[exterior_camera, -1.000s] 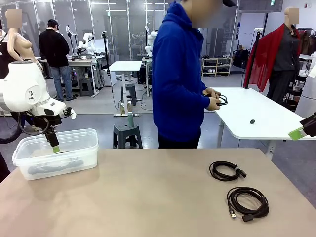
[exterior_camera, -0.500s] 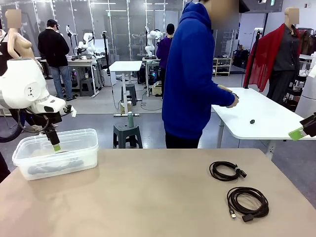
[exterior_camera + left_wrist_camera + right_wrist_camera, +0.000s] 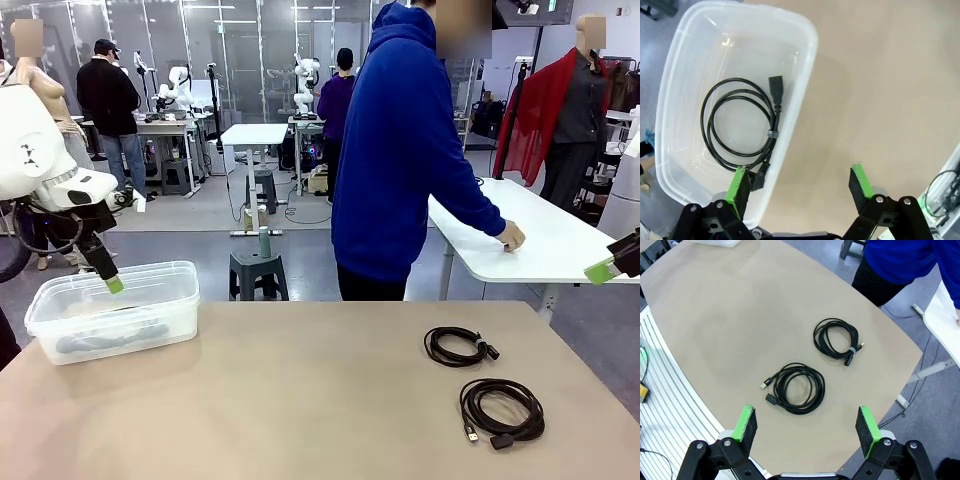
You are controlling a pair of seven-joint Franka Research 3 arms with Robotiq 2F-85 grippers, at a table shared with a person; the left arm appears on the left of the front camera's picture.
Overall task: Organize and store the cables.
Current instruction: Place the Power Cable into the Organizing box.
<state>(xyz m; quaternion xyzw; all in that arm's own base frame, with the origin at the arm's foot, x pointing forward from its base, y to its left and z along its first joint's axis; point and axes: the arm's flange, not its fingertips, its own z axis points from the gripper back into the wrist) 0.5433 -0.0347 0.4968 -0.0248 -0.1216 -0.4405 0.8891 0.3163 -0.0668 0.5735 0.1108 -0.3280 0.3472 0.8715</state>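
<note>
Two coiled black cables lie on the tan table at the right: a smaller one [image 3: 481, 349] [image 3: 850, 352] farther from me and a larger one [image 3: 528, 426] [image 3: 819, 392] near the front edge. A third coiled cable [image 3: 771, 134] rests in the clear plastic bin [image 3: 150, 320] [image 3: 807, 55] at the far left. My left gripper [image 3: 113, 284] [image 3: 800, 177] hangs open over the bin's rim and holds nothing. My right gripper [image 3: 603, 269] [image 3: 807, 422] stands open and empty, high above the table's right side and well clear of the two cables.
A person in a blue hoodie [image 3: 400, 160] stands beyond the far edge, turned away, with a hand [image 3: 512, 236] on a white table [image 3: 540, 240] behind. A grey stool [image 3: 258, 270] stands on the floor past the table. The tan table's middle [image 3: 300, 390] is bare.
My left gripper has risen out of the bin and shifted slightly left. The person turned to the white table and reached a hand onto it. The right arm has not moved.
</note>
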